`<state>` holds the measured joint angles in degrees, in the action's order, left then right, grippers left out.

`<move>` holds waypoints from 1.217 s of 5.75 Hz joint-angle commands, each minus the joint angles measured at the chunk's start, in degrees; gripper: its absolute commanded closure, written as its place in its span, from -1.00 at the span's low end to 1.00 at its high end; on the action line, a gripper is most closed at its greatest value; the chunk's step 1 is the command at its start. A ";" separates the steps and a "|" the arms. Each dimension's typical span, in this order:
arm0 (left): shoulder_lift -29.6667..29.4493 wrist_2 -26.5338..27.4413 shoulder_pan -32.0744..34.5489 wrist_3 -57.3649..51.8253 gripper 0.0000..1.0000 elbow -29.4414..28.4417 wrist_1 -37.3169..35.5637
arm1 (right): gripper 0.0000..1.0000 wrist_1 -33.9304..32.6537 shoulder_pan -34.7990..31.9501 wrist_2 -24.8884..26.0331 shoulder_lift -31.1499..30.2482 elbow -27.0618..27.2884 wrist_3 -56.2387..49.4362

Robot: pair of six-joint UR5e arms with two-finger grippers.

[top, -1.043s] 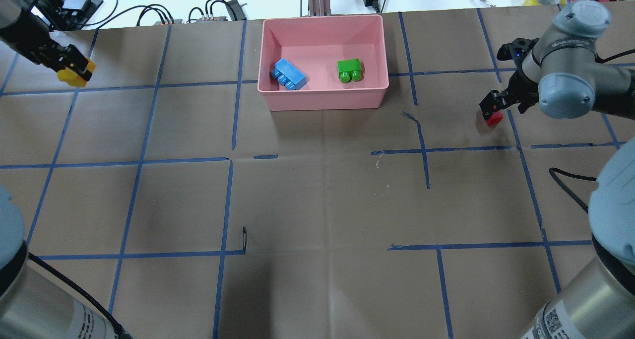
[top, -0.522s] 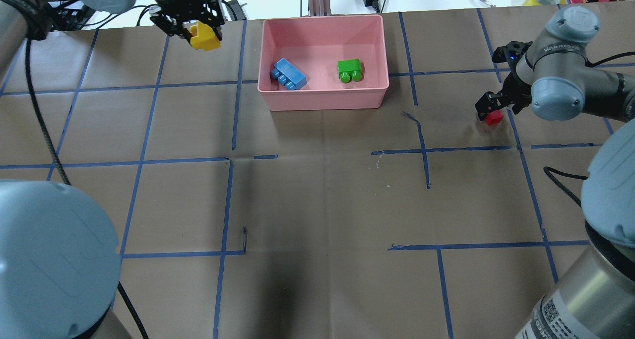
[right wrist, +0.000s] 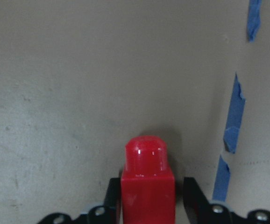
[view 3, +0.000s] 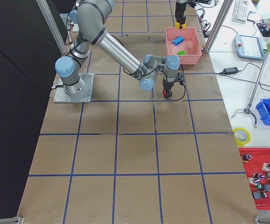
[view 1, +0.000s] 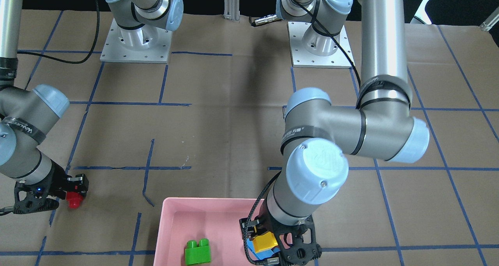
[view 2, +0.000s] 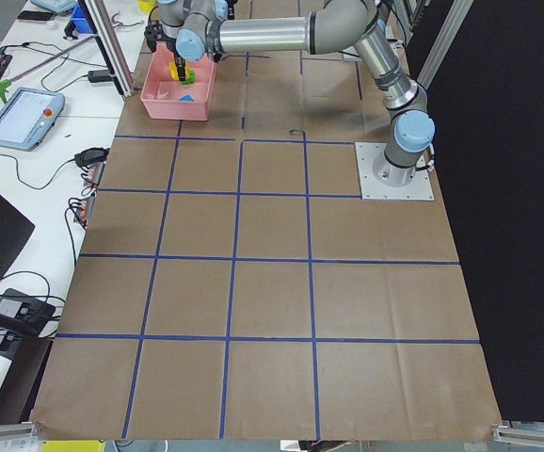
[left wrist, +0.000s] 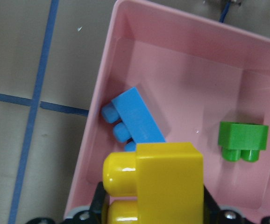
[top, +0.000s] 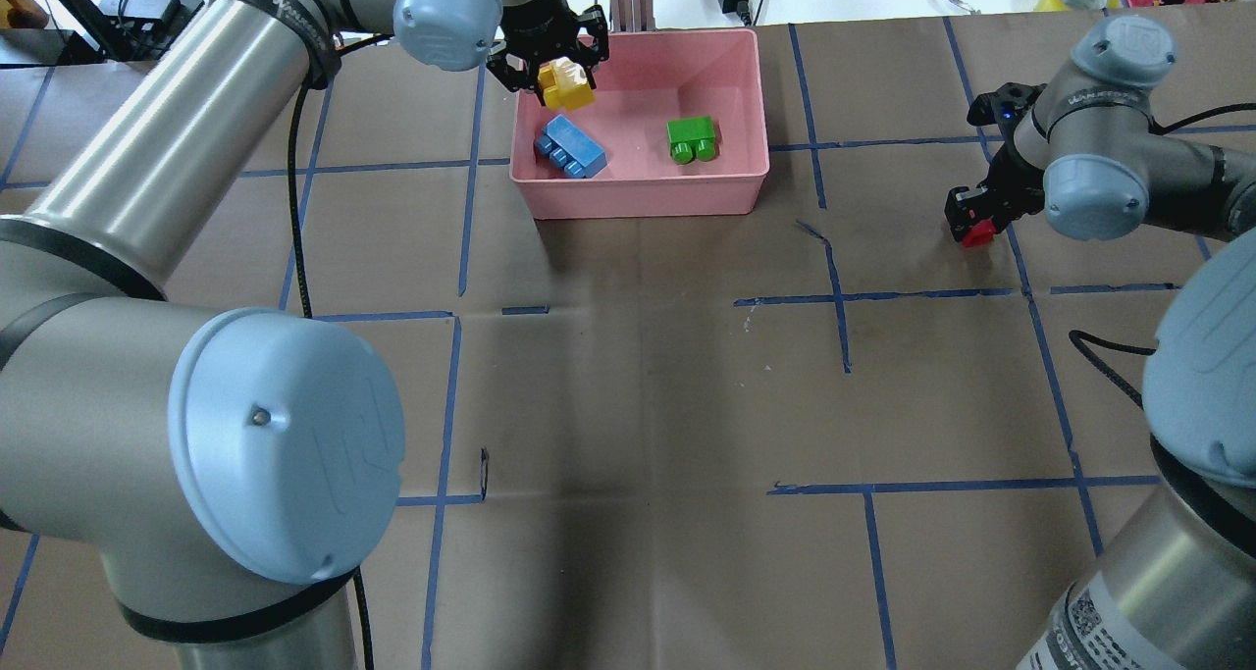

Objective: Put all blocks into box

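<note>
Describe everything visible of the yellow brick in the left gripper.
The small yellow studded plastic brick is glossy and blocky, two round studs showing on one side. The left gripper is shut on it, a finger on either side. It hangs over the shallow pink plastic tray, near the long blue brick, seemingly touching nothing else.

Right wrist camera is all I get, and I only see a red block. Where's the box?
Observer: The pink box is off to the robot's left of your red block.
Child: Is anything in it?
Observer: Yes, the blue block and the green block lie inside.
Child: Where's the yellow one?
Observer: The left gripper holds the yellow block over the box, near the blue one.
</note>
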<state>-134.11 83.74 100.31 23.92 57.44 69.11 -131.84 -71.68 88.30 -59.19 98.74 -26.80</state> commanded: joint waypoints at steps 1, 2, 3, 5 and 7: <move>-2.64 0.11 0.94 1.22 -0.17 -0.49 -3.36 | 0.90 0.35 -0.03 0.38 -0.40 -0.13 -0.44; -2.73 0.11 0.86 0.69 -0.95 -0.49 -3.80 | 0.90 0.88 -0.12 0.47 -1.10 -1.61 -0.36; -1.95 0.11 0.59 -1.05 -0.96 -0.66 -3.20 | 0.90 6.80 -0.47 0.39 -2.85 -4.40 -0.27; 4.43 4.42 -3.24 -9.91 -0.97 -0.49 2.83 | 0.90 15.52 -0.65 0.65 -4.88 -11.33 -0.01; 14.79 4.68 -8.35 -25.45 -0.97 4.14 14.44 | 0.90 25.71 -1.09 0.39 -6.11 -22.48 -0.45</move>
<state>-124.14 88.27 94.13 4.61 59.32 78.93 -110.79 -72.51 89.08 -64.73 81.40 -27.11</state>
